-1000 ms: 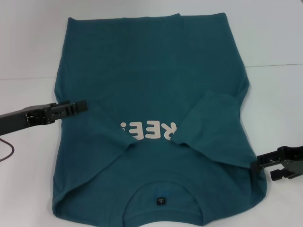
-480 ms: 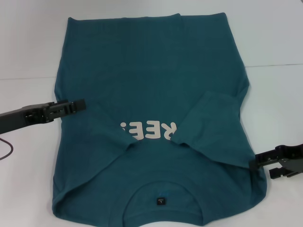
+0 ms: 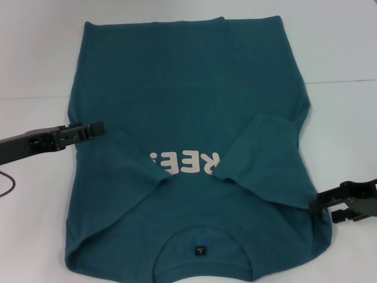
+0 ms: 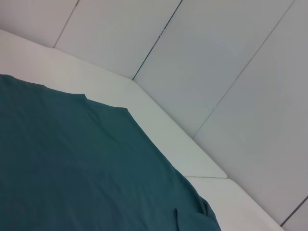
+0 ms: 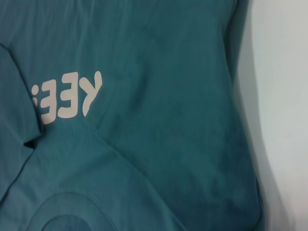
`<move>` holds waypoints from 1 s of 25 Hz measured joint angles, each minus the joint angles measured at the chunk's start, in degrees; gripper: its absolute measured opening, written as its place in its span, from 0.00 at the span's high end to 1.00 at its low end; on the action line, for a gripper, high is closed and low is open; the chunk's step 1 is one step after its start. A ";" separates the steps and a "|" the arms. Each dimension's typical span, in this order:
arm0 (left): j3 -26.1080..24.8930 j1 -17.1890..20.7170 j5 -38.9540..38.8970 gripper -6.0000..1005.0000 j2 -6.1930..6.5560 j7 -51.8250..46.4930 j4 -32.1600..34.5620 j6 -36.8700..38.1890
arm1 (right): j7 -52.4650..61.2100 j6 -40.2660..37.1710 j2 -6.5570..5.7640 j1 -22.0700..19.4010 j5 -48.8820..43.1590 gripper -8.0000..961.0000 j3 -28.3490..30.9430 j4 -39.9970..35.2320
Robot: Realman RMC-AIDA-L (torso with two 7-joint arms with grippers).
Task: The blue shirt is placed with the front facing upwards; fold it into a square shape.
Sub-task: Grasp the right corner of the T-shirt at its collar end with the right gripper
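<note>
The blue shirt (image 3: 188,88) lies flat on the white table (image 3: 341,47), collar toward me and black tag (image 3: 200,250) showing. Both sleeves are folded inward over the chest and partly cover the cream letters (image 3: 185,162). My left gripper (image 3: 97,127) hovers at the shirt's left edge, level with the folded left sleeve. My right gripper (image 3: 318,205) sits at the shirt's right edge beside the shoulder. The left wrist view shows the shirt (image 4: 72,168) and its hem; the right wrist view shows the shirt (image 5: 168,120) with its letters (image 5: 67,96).
A dark cable (image 3: 7,187) loops at the table's left edge under the left arm. A table seam (image 3: 347,81) runs across the far right. Grey wall panels (image 4: 216,72) stand beyond the table.
The left gripper has drifted slightly outward and away from me. The right gripper has edged a little toward the shirt's edge. The shirt has not moved.
</note>
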 joint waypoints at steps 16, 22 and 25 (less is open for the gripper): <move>-0.16 0.03 0.00 0.18 -0.07 0.00 0.00 -0.03 | 1.42 0.01 -0.02 0.27 0.00 0.22 -1.42 0.72; -0.15 0.31 0.00 0.18 -0.13 0.00 0.00 -0.02 | 1.45 0.44 0.04 0.27 0.00 0.22 -1.50 0.72; -0.15 0.38 0.00 0.18 -0.15 0.00 0.00 -0.02 | 1.67 0.86 0.22 0.21 -0.02 0.22 -1.75 0.72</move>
